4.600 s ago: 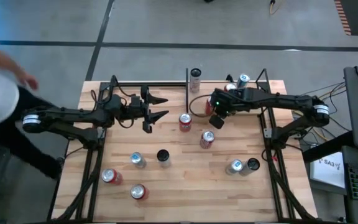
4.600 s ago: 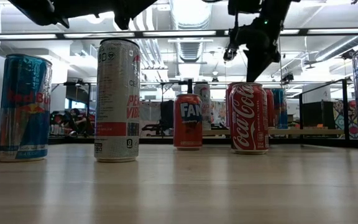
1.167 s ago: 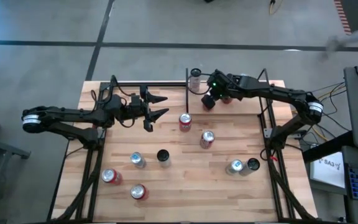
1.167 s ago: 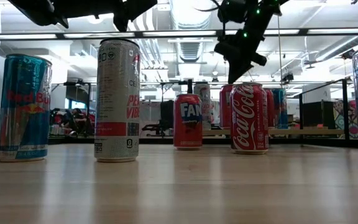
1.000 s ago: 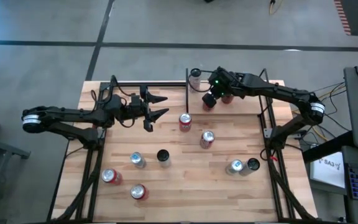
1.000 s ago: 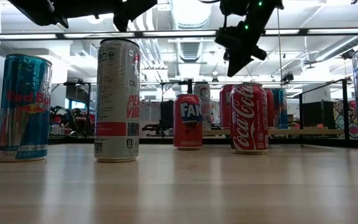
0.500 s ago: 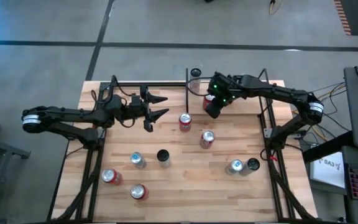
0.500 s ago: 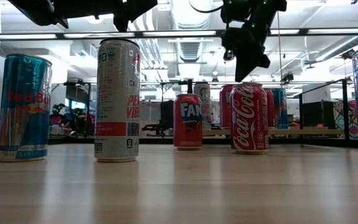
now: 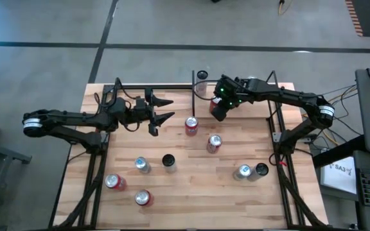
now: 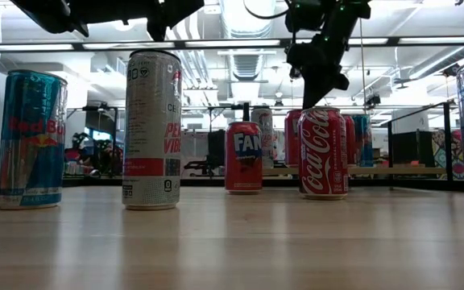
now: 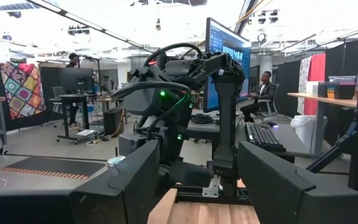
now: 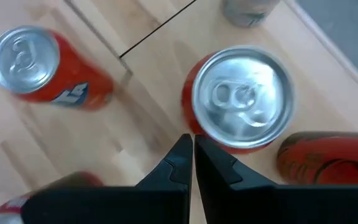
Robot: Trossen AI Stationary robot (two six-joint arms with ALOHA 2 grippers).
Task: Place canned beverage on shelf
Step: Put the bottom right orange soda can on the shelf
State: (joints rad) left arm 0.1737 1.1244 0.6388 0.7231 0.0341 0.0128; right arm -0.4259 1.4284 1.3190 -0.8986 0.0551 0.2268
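Hovering right gripper (image 12: 192, 146) above red can (image 12: 241, 99) on shelf (image 9: 262, 106), fingers pressed together, empty. Next pick looks like Fanta can (image 9: 191, 124) on surface (image 9: 185, 186): spread fingers first, descend straddling it. Left gripper (image 9: 162, 110) parked, fingers spread.

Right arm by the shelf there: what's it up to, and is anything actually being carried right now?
Nothing is being carried. The right gripper hangs shut and empty over the front edge of the shelf, just above a red can standing upright there. The left gripper waits empty, half open, above the table on its own side. Several other cans, such as the Fanta can, stand untouched on the tabletop.
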